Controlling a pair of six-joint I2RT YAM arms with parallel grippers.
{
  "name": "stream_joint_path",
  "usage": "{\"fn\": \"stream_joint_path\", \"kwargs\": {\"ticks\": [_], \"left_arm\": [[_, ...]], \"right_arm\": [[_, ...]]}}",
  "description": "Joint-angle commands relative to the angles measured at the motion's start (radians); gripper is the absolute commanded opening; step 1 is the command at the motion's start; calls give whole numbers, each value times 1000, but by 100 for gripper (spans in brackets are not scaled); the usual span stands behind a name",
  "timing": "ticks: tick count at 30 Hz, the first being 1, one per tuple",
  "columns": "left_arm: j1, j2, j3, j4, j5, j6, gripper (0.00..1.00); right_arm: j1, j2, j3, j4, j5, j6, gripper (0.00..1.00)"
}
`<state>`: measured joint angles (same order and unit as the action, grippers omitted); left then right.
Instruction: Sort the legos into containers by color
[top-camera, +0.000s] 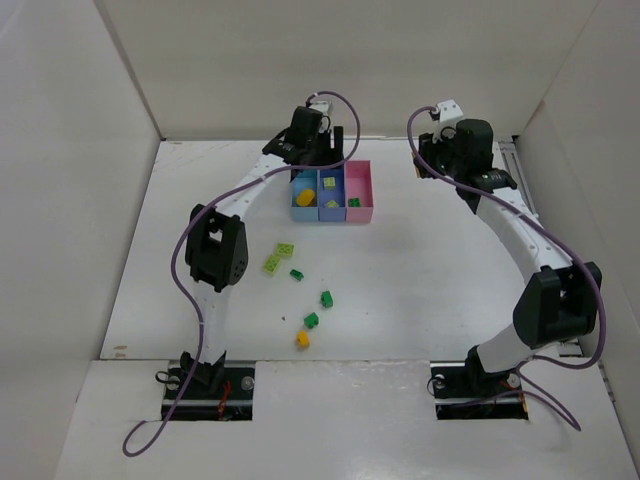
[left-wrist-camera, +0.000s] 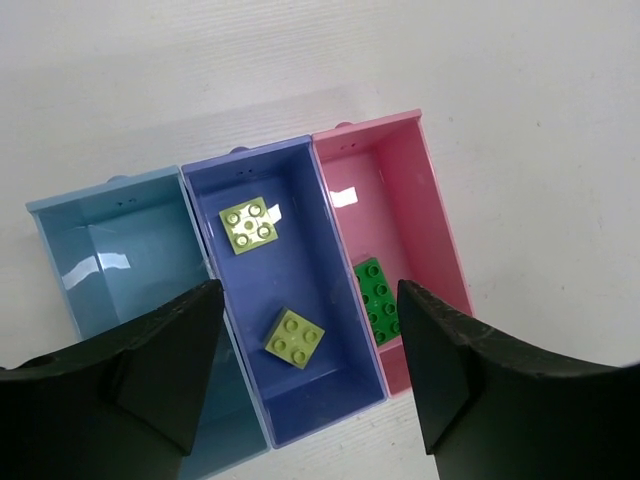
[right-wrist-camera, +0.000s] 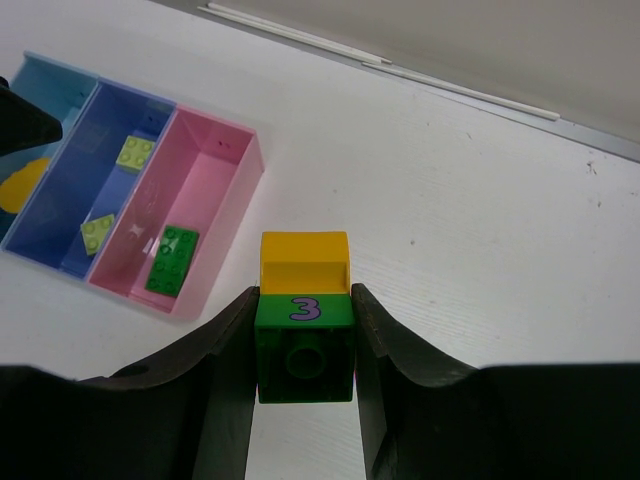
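Broadly, white table (top-camera: 420, 280): carries the bin row toward its far edge, with loose bricks on the near side of that row.
Left arm's gripper (left-wrist-camera: 308, 290): hangs directly above the bin row, jaws spread wide and empty, probably so its camera can look into all three bins.
Right arm's gripper (right-wrist-camera: 305, 335): off the pink end of the bin row, clamped on a dark green block marked 3 (right-wrist-camera: 304, 340) with a yellow-orange block (right-wrist-camera: 304, 262) stacked on top. Two joined colours fit no single bin, which probably explains the wait.
Bin row, three joined open plastic boxes (top-camera: 333, 215): light blue bin (left-wrist-camera: 110, 260) holds a yellow-orange brick (top-camera: 305, 198), the periwinkle bin (left-wrist-camera: 310, 250) two lime bricks (left-wrist-camera: 250, 222), and the pink bin (left-wrist-camera: 390, 200) one dark green brick (left-wrist-camera: 378, 298).
Loose bricks: a lime pair (top-camera: 286, 249) lies nearest the row, three dark green ones (top-camera: 326, 298) beyond, and two small yellow-orange pieces (top-camera: 303, 339) farthest.
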<state>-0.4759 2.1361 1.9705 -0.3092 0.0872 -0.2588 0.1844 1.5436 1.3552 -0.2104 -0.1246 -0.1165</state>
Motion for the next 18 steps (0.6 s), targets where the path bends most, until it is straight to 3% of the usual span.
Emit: {"fn": "stream_joint_path", "kwargs": {"ticks": [1, 6, 12, 18], "left_arm": [[-1, -94, 1, 41, 20, 27, 67], [-1, -122, -21, 41, 20, 46, 76], [-1, -182, -81, 61, 17, 46, 100], [-1, -304, -206, 96, 26, 67, 100]], "right_arm": [[-5, 0, 56, 23, -44, -9, 0], [-5, -20, 38, 32, -53, -9, 0], [6, -39, 16, 32, -63, -9, 0], [24, -39, 5, 54, -104, -9, 0]]}}
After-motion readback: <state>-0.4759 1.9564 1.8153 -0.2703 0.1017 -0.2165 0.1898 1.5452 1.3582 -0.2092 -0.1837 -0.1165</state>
